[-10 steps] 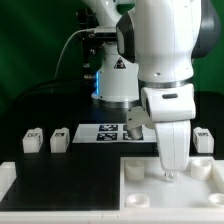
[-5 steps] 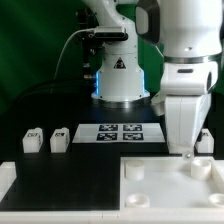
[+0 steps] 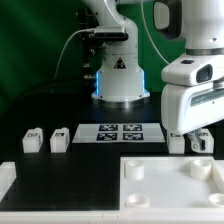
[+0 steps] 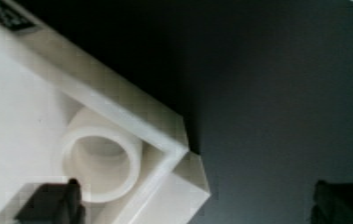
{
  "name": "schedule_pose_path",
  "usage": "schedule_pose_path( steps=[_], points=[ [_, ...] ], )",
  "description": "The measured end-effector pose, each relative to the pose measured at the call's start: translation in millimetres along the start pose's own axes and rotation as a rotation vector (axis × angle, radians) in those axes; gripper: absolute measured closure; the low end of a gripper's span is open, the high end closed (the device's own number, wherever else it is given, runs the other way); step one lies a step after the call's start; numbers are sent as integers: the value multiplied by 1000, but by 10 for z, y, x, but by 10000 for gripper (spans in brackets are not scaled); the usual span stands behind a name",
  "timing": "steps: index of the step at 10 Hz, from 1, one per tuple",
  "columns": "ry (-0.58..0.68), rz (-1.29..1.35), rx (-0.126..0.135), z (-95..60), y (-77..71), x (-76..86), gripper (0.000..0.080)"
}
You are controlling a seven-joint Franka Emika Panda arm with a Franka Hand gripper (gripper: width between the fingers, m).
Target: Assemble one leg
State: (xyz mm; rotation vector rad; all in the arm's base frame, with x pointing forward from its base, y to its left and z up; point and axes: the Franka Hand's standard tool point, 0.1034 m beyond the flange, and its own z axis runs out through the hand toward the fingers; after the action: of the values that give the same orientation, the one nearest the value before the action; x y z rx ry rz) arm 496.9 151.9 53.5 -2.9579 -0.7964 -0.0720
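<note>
Two small white legs point(image 3: 33, 140) point(image 3: 61, 139) stand at the exterior view's left. Two more small white blocks point(image 3: 178, 143) point(image 3: 203, 141), apparently legs, stand at the right behind the panel. My gripper point(image 3: 192, 133) hangs just above that right pair; whether it touches them I cannot tell. In the wrist view my gripper point(image 4: 194, 205) is wide open, its dark fingertips point(image 4: 48, 200) far apart with nothing between them. Below it are the corner of the large white panel point(image 4: 164, 130), a round recess point(image 4: 98, 160) and dark table. No leg shows in the wrist view.
The large white panel point(image 3: 160, 190) with round corner recesses point(image 3: 133, 168) lies at the front. The marker board point(image 3: 121, 132) lies behind it at the middle. The arm's base point(image 3: 118, 75) and cables stand at the back.
My gripper has moved toward the exterior view's right and risen, from low over the panel's far side to above the two blocks behind its right corner.
</note>
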Motion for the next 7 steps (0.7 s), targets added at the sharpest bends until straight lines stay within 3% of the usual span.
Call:
schedule_pose_path(
  steps=[3,7],
  points=[
    [-16,357,20,38,-285,-1,150],
    [-96,438,36,62,-318,-73,150]
  ],
)
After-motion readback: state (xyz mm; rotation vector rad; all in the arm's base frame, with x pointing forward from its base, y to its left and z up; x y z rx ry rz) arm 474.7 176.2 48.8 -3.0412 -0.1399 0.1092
